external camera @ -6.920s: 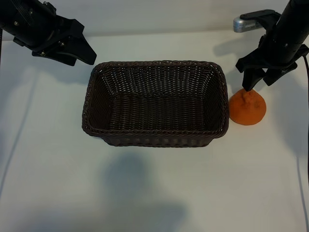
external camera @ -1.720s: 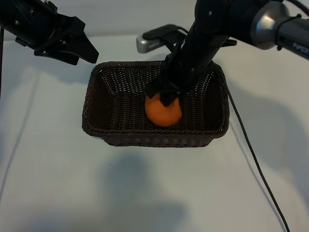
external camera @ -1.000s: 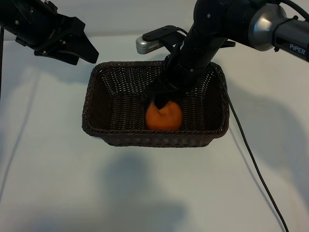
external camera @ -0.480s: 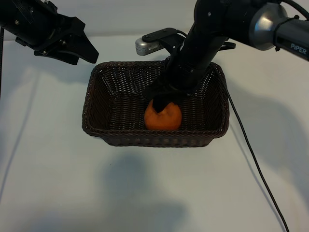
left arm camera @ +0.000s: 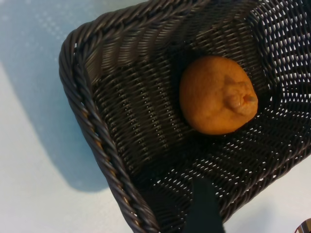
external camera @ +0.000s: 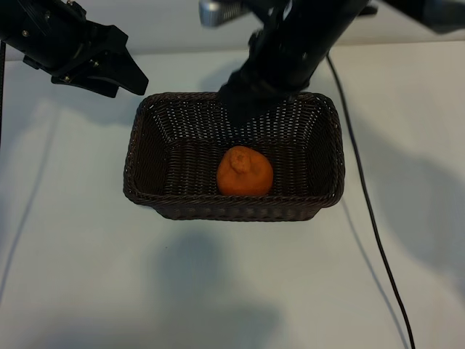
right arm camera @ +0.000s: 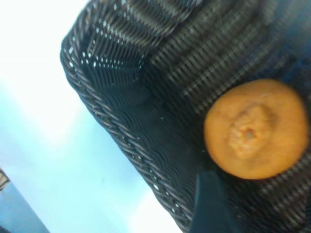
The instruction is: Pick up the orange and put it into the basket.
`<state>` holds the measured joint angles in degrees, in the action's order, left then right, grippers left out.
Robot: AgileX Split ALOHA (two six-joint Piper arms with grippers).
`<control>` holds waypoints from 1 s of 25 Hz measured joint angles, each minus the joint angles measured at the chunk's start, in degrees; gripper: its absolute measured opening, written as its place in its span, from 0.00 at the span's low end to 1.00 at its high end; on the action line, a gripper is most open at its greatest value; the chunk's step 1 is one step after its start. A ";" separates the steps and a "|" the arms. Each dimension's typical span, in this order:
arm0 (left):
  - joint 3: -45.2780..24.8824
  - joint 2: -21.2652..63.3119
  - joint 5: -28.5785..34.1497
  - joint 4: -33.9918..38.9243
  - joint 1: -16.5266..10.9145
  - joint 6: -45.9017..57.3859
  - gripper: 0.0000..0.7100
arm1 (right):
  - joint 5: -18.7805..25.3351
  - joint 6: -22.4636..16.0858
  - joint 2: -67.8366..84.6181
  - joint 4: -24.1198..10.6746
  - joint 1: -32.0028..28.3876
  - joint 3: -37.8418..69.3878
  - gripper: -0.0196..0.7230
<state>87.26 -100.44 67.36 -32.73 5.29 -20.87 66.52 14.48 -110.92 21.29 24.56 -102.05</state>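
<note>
Bright, soft shadows; right wrist view perhaps motion-blurred.

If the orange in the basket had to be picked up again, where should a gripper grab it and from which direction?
Probably from straight above: the orange sits on the floor of the basket, whose sloping walls block a side approach. Close the fingers across its round middle, straddling the bumpy knob that points up, since the knob itself looks too small and uneven to hold.

The left end effector (external camera: 123, 76) is hovering at the frame's upper left, fingers spread. The right end effector (external camera: 243, 109) is hanging at upper centre, empty, pointing steeply down.
</note>
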 joint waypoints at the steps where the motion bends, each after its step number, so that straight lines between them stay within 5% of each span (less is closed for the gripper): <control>1: 0.00 0.00 0.00 0.00 0.00 0.00 0.79 | 0.78 -0.48 0.37 -0.95 0.00 -0.98 0.64; 6: 0.00 0.00 0.00 0.00 0.00 0.12 0.79 | 3.17 -1.77 0.80 -3.84 -0.09 -2.62 0.64; 25: 0.00 0.00 0.00 0.00 0.00 0.07 0.79 | 3.41 3.43 0.80 -3.35 -10.38 -2.62 0.64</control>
<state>87.26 -100.44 67.36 -32.73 5.29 -20.80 69.93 17.91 -110.12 17.94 14.17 -104.67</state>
